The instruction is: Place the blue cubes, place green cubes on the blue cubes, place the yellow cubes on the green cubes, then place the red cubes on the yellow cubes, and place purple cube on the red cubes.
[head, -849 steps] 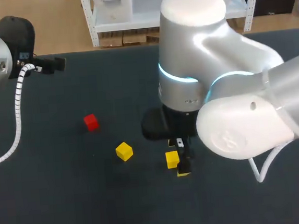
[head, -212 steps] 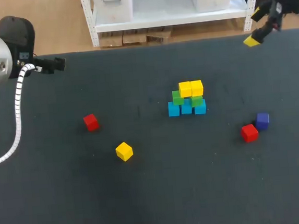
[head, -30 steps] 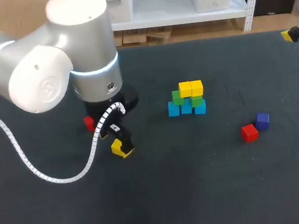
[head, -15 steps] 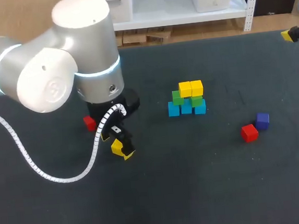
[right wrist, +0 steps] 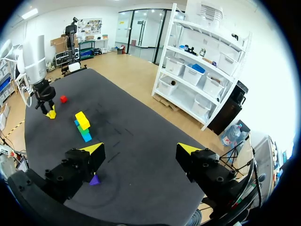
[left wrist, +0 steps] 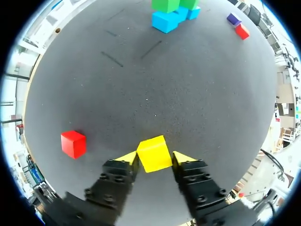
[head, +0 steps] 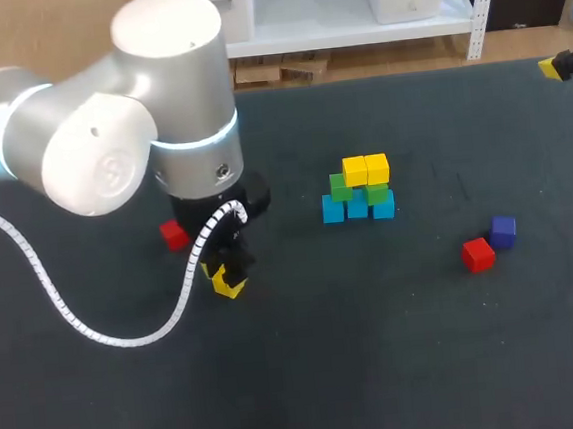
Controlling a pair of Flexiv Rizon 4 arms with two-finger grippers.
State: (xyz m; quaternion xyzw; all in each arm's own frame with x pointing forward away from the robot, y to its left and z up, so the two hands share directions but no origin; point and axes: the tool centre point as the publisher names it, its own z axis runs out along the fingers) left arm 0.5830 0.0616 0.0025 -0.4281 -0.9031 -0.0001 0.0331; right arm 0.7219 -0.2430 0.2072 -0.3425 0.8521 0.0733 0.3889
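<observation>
The left gripper [left wrist: 154, 160] is closing around the loose yellow cube [left wrist: 153, 151]. Both yellow tips stand on opposite sides of that cube, the jaws not yet shut on it. The nearer red cube lies just beside one finger. Well ahead of the jaws stands the stack: three blue cubes [head: 356, 206] in a row, two green cubes [head: 340, 186] on them, two yellow cubes [head: 354, 171] on top. Past the stack, the far red cube [head: 478, 254] sits just beside the purple cube [head: 503, 231]. The right gripper [right wrist: 141, 148] hangs well apart from every cube, its jaws spread wide with nothing between them
</observation>
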